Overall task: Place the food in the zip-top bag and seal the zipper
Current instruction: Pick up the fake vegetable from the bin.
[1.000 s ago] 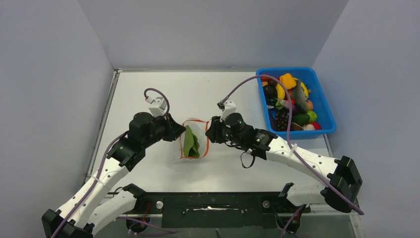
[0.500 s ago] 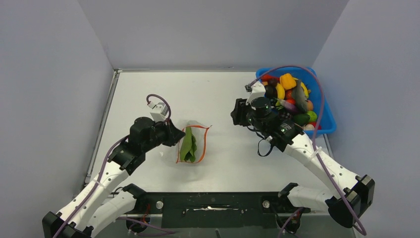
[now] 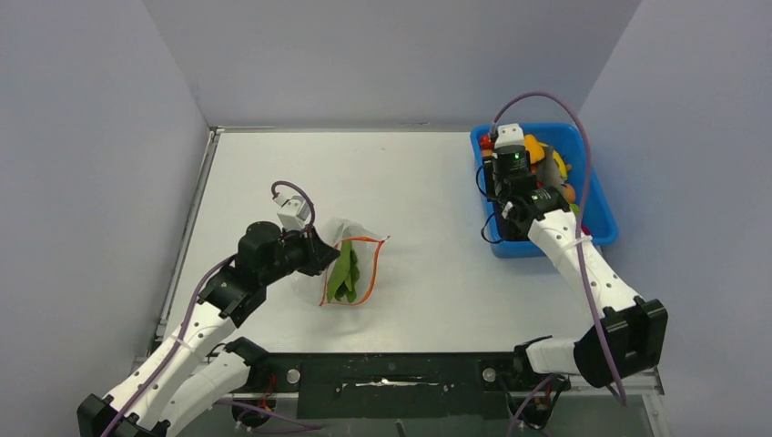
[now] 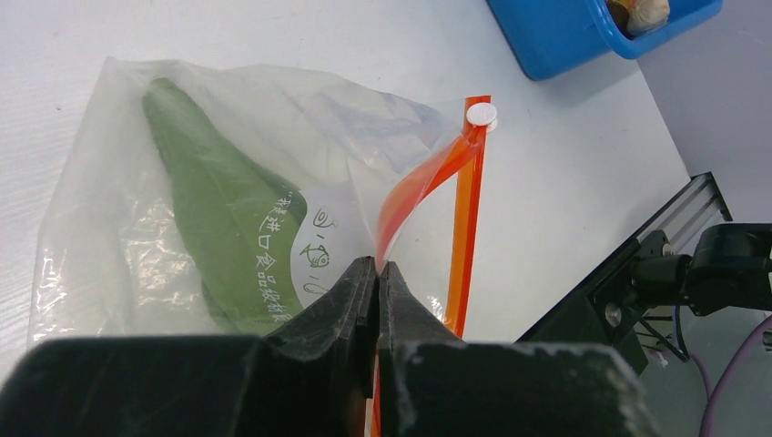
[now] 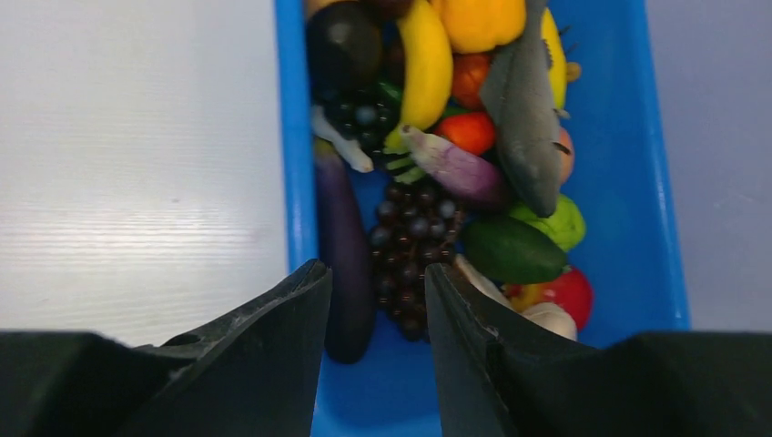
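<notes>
white tabletop [image 3: 428, 182]: clear crinkly zip-top bag [image 3: 364, 264] is held up mid-table, long green pod [image 4: 218, 200] inside, left gripper [image 4: 376, 273] clamped on its orange-red zipper strip [image 4: 469, 182]. right gripper [image 5: 375, 273] half-open, empty, over blue plastic bin [image 5: 291, 137]; overhead, right arm [image 3: 583, 264] hides some toy food [image 5: 428, 64].

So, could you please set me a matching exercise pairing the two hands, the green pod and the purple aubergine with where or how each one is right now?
Column one:
1. left hand
2. right hand
3. green pod
4. purple aubergine

Column two:
A. lying in the blue bin
B. shut on the zipper
C. inside the zip-top bag
D. open, over the blue bin

Pairs: 1-B, 2-D, 3-C, 4-A.
</notes>
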`<move>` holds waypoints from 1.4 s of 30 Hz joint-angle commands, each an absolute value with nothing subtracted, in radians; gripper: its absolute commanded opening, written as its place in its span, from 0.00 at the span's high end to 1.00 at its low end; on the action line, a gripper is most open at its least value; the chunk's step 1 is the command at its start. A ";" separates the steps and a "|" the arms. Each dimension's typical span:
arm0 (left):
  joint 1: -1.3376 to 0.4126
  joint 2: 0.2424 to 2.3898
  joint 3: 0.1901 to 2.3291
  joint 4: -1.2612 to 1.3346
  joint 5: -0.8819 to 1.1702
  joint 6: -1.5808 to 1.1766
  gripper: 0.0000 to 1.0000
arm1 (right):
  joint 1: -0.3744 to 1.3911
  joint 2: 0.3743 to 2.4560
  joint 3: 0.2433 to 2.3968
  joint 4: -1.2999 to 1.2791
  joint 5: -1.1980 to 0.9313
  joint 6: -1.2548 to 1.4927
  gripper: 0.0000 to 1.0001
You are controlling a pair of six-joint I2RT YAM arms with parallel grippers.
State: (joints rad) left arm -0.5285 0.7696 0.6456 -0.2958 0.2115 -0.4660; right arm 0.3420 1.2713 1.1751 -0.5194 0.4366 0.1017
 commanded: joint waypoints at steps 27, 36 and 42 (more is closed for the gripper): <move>-0.526 0.729 0.634 -0.219 0.248 -0.444 1.00 | 0.164 1.814 1.460 -0.424 0.548 -0.326 0.56; -0.526 0.726 0.637 -0.221 0.250 -0.442 1.00 | 0.163 1.878 1.488 -0.438 0.559 -0.351 0.58; -0.526 0.718 0.637 -0.221 0.248 -0.440 1.00 | 0.162 1.904 1.494 -0.442 0.587 -0.364 0.63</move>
State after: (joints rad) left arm -0.5285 0.7395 0.6273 -0.2878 0.2295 -0.4583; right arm 0.1688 1.9015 1.4494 -0.4610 0.5480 -0.3408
